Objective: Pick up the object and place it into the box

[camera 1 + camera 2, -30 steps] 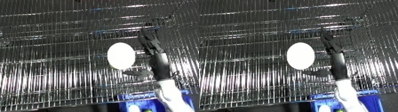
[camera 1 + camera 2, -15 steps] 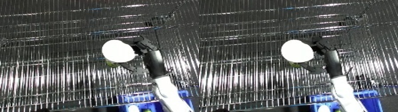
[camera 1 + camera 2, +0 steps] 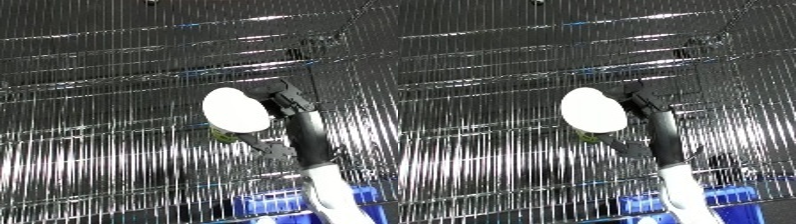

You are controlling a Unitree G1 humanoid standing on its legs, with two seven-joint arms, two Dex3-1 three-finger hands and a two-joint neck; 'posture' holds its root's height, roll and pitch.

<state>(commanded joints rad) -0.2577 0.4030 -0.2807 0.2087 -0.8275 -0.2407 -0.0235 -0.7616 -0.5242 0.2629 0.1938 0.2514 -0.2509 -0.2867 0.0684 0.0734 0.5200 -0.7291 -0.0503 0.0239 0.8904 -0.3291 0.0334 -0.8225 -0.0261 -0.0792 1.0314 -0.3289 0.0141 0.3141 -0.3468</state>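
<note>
Over the wire shelving, right hand [image 3: 282, 100] clasping the white object [image 3: 235, 110]; lift steadily over bin before releasing.

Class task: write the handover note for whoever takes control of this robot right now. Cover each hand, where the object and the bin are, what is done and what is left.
Right hand: raised in front of the wire shelving, fingers curled on the white round object.
Left hand: not in view.
Blue bin: at the lower edge, below the right forearm.
Done: object gripped, but not yet lifted clear of the shelving.
Left: lift the object over the bin and release it inside.
</note>
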